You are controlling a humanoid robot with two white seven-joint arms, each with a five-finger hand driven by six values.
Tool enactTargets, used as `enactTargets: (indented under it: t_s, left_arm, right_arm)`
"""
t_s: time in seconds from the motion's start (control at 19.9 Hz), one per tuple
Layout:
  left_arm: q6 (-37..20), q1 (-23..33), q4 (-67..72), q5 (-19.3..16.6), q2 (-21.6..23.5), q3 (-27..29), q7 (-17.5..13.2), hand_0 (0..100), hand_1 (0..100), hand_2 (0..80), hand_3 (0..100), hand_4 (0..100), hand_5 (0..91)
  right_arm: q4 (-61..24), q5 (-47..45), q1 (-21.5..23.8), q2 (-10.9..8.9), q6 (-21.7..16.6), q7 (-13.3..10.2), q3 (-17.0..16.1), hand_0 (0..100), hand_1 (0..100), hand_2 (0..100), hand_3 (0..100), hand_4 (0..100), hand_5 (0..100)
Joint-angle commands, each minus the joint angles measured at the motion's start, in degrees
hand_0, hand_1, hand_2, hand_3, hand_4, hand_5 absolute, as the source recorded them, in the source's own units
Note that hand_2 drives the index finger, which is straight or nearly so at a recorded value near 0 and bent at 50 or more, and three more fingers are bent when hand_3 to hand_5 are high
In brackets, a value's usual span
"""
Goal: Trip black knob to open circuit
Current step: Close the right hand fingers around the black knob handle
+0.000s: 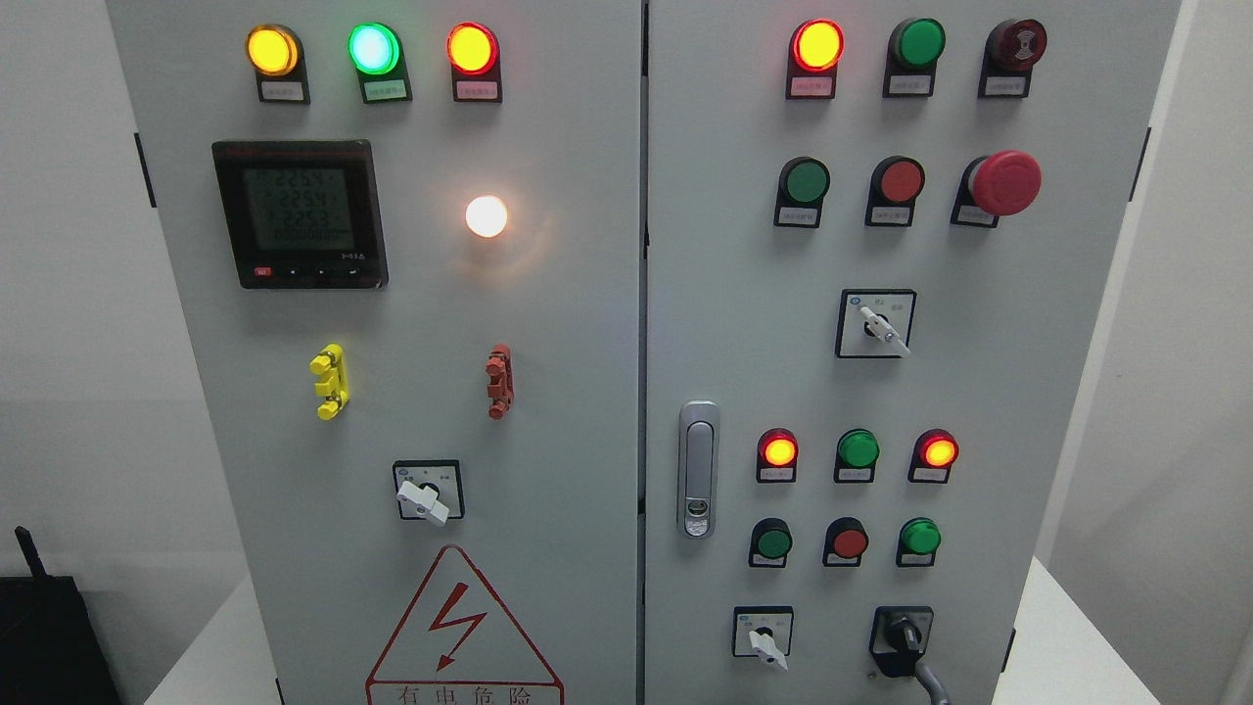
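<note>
A grey electrical cabinet (587, 392) with two doors stands on a white bench (1067, 636). Neither robot hand is in view, so I cannot tell how the fingers are set. Lowest on the right door, at its right, sits the black knob (903, 638), with a grey cable beneath it. Left of it is a white-handled selector switch (764, 638). On the left door, a red lightning warning triangle (462, 627) sits at the bottom, and a digital meter (300, 213) higher up. Lit indicator lamps (372, 49) run along the top.

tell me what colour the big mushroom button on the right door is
Red mushroom button, seen in the head view.
</note>
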Motion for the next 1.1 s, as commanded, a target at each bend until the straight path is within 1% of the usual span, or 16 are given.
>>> enactTargets:
  t_s: [0.0,0.4,0.75,1.05]
  left_arm:
    - [-0.11,-0.23,-0.01,0.14,0.0,0.07,0.01,12,39,0.0,0,0,0.0]
    - [-0.11,-0.14,-0.01,0.14,-0.09,0.07,0.01,12,39,0.0,0,0,0.0]
    - [-0.11,-0.23,-0.01,0.14,0.0,0.07,0.01,12,39,0.0,0,0,0.0]
    - [-0.11,-0.23,-0.01,0.14,-0.09,0.07,0.01,12,39,0.0,0,0,0.0]
  right_arm:
    - [-0.92,-0.12,-0.66,-0.1,-0.37,0.11,0.68,0,0,2,100,100,100]
    - [-0.57,-0.12,-0.83,-0.1,-0.37,0.11,1.56,0,0,3,100,100,100]
    - [0.31,-0.12,-1.89,-0.1,-0.29,0.11,1.91,0,0,3,100,100,100]
    - [0.14,-0.12,-1.89,-0.1,-0.29,0.02,3.05,0,0,3,100,100,100]
